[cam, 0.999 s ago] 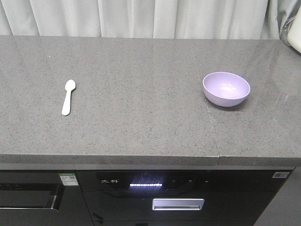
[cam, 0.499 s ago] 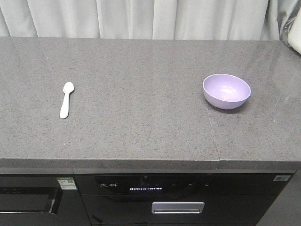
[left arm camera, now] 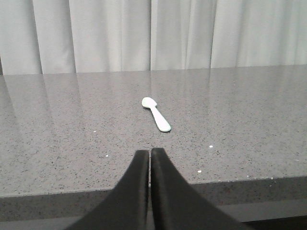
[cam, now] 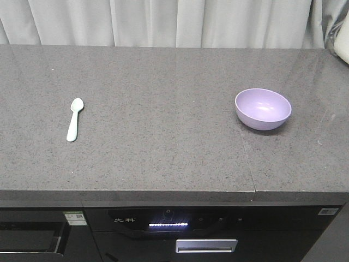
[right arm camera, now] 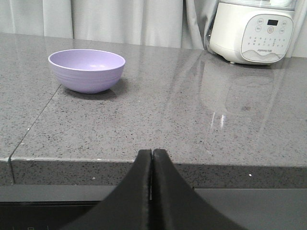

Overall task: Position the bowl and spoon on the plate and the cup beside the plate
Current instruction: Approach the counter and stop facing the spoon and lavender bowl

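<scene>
Left tool [left arm camera: 150, 154] and right tool [right arm camera: 152, 154] both pinched closed, empty.

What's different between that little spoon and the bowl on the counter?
Colour: the spoon is a pale, whitish mint, while the bowl is lavender-purple.
Shape: the spoon is slim and lies flat, while the bowl is round and deep, standing with its open side up.
Place: the spoon lies toward the left of the front view and the bowl toward the right, far apart.
Both are plain and rest directly on the grey countertop.
</scene>
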Robot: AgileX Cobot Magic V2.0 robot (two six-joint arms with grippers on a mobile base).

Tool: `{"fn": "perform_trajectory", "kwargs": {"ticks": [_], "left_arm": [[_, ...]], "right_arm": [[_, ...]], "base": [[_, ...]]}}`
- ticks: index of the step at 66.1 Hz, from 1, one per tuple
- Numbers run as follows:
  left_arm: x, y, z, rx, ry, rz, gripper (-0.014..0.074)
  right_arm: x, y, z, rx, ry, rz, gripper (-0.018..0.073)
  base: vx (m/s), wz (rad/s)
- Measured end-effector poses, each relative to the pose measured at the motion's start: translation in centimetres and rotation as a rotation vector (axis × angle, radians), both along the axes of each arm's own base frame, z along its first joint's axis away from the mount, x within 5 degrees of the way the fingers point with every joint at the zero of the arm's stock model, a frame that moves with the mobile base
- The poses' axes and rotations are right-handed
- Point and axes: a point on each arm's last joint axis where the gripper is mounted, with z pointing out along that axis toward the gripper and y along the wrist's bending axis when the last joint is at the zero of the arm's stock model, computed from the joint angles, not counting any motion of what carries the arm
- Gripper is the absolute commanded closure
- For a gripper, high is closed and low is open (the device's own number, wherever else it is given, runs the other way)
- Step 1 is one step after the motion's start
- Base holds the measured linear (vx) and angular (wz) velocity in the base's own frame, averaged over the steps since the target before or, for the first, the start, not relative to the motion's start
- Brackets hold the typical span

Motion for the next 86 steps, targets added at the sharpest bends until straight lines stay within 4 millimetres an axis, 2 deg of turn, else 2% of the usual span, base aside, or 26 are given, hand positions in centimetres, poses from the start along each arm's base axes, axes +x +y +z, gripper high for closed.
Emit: {"fn": "perform_trajectory", "kwargs": {"ticks": [86], "left_arm": [[0.0,0.0,0.0,0.0,0.0,0.0,0.0602]], "right_arm": [[0.0,0.0,0.01,0.0,-0.001,0.0,0.0565]], "base": [[0.03,-0.01]]}}
